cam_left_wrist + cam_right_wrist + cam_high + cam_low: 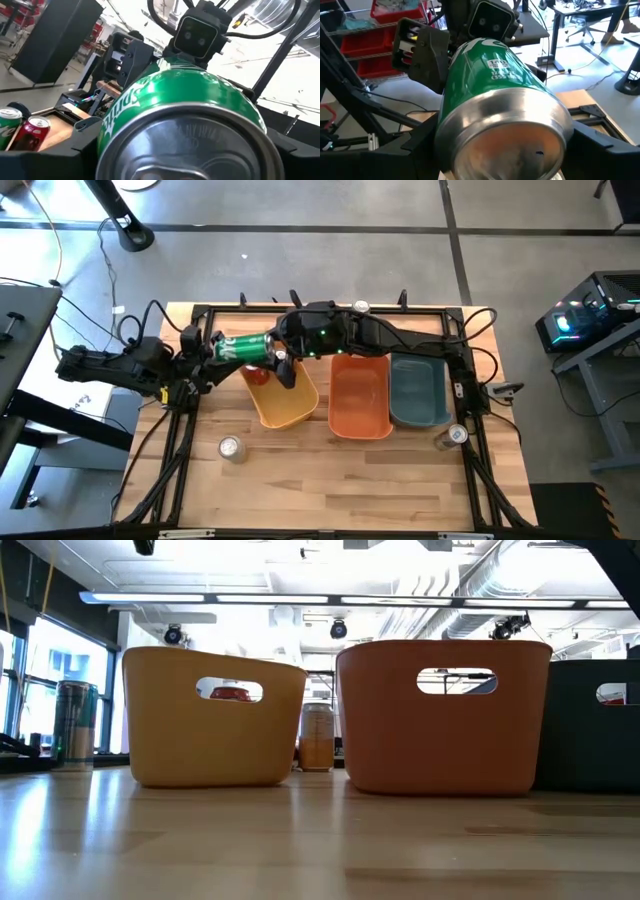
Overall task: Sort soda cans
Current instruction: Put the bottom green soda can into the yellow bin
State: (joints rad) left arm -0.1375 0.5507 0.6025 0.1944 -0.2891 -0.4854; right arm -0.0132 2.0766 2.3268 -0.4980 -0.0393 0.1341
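Observation:
A green soda can (241, 346) lies level in the air over the far left corner of the yellow bin (288, 402), between my two grippers. My left gripper (212, 348) comes from the table's left and my right gripper (272, 350) from the right, the right shut on one end, the left still closing on the other. The can's tab end (200, 150) fills the left wrist view; its hollow base (512, 142) fills the right wrist view. A red can (258, 373) lies inside the yellow bin. A silver can (231, 448) stands on the table before that bin. My left gripper is closing its two fingers on the green can's tab end, coming level from the table's left, fingers along the can. My right gripper has the can's base end (470, 115) pinched between its fingers (417, 145), coming level from the right. The can is lifted clear.
An orange bin (360, 398) and a teal bin (420, 392) stand right of the yellow one. Another can (452, 436) stands at the near right, one (361, 307) at the far edge. The left wrist view shows a green can (9, 125) and a red can (34, 131) beyond.

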